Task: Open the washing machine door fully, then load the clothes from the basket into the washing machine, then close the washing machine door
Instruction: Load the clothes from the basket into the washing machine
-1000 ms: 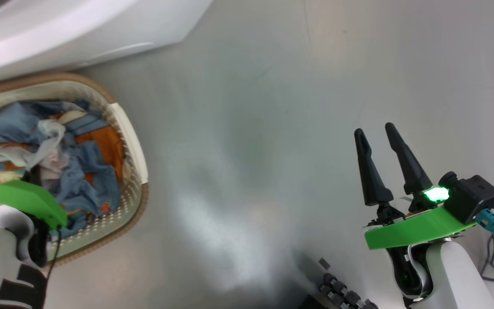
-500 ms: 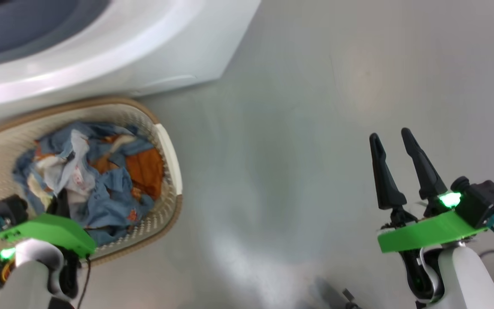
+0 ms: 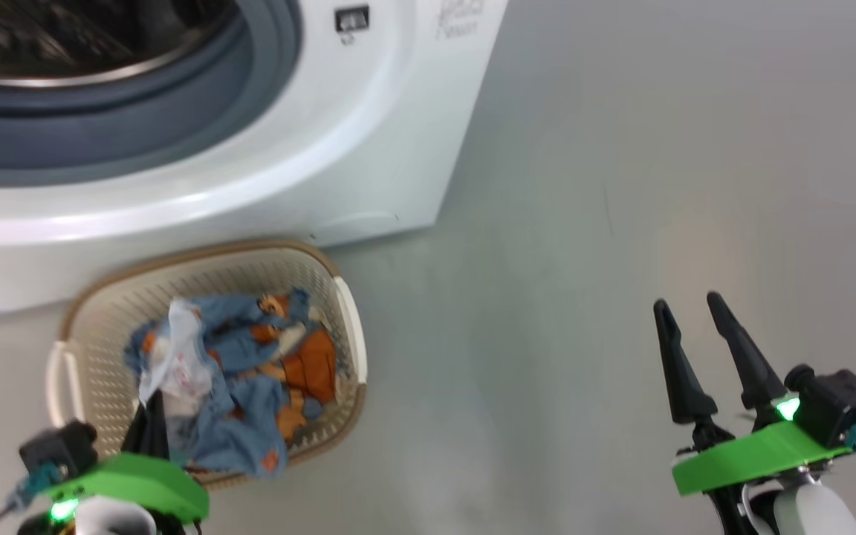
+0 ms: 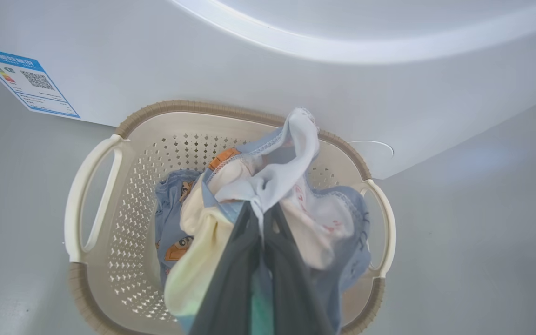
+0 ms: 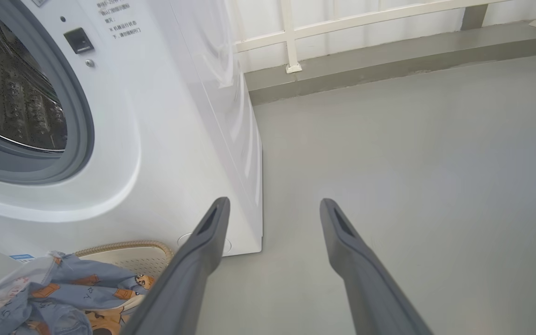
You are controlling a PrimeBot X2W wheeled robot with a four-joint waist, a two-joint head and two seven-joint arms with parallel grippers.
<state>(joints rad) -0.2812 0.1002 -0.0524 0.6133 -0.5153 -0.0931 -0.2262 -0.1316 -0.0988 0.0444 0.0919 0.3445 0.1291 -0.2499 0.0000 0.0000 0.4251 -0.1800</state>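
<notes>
Upward tilt of the head camera since a second ago now brings the drum mouth into frame. Left gripper (image 4: 262, 210), at 7 o'clock in the head view, is clamped tight on the clothes (image 4: 296, 153): white cloth is pinched at the tips and blue printed fabric trails down into the basket (image 4: 91, 186). In the left wrist view the basket's long axis runs 9 to 3 o'clock, a handle at each end, parallel to and just beside the washing machine (image 3: 368, 148) front. Right gripper (image 3: 688, 301), at 4 o'clock, has its fingers spread wide and empty, pointing toward 12. Drum mouth stands exposed at 11 o'clock.
</notes>
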